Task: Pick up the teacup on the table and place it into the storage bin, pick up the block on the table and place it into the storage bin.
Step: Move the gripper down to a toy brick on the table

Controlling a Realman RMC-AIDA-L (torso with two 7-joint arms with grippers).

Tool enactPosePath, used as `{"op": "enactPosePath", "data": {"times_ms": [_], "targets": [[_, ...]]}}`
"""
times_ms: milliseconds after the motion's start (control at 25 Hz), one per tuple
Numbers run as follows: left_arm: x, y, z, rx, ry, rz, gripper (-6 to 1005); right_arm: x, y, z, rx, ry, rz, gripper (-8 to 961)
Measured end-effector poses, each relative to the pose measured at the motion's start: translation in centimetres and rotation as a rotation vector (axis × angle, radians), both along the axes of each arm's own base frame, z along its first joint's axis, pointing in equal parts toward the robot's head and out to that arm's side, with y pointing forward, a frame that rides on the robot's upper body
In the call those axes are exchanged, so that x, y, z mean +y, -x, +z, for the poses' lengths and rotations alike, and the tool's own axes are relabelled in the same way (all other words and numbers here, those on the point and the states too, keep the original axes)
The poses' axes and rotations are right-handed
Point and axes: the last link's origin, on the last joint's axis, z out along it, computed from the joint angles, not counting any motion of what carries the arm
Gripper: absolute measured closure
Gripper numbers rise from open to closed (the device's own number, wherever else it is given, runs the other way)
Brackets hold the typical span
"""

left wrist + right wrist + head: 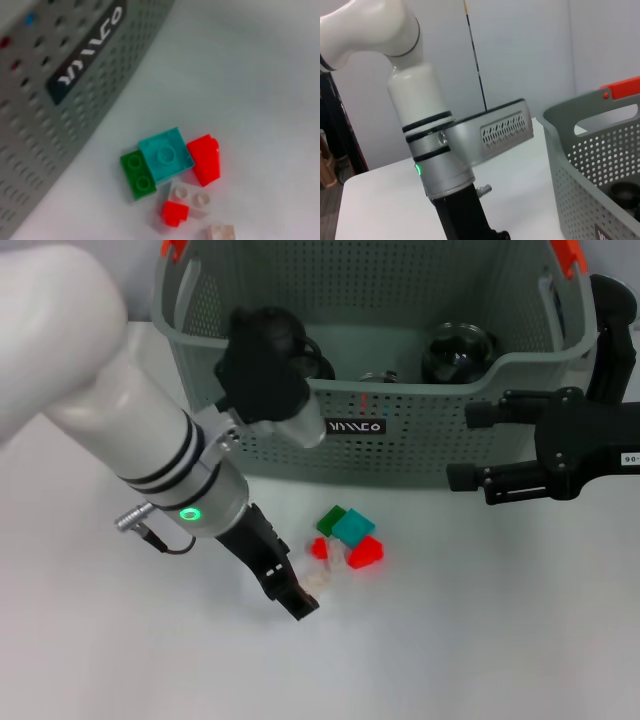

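Observation:
A small cluster of blocks lies on the white table just in front of the storage bin (420,455): a teal block (353,527), a green one (329,519) and a red one (365,553). The left wrist view shows them close up: teal (165,155), green (137,175), red (205,159) and a white one (190,197). My left gripper (290,592) hangs low over the table just left of the cluster. A dark glass teacup (458,352) sits inside the bin. My right gripper (462,446) is open, level with the bin's front right corner.
The bin's perforated front wall (60,100) with its black label (355,426) stands right behind the blocks. Another dark round object (310,358) lies in the bin behind my left wrist. The right wrist view shows my left arm (435,150) and the bin's corner (595,150).

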Motion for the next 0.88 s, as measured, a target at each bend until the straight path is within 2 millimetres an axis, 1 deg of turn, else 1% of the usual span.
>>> {"op": "enactPosePath", "data": {"times_ms": [40,440,880], "targets": [[-0.2,-0.4,-0.5,0.016,0.002,-0.009,199,0.0,0.0,0.0,0.000,0.000,0.000,29],[-0.4,-1.7,-1.7,0.047,-0.004,-0.026,222,0.0,0.0,0.0,0.000,-0.003,0.002,30],[-0.3,-1.7,-2.4,0.108,-0.046,-0.024,247,-0.1,-0.2,0.0,-0.001,-0.003,-0.001,30]]}}
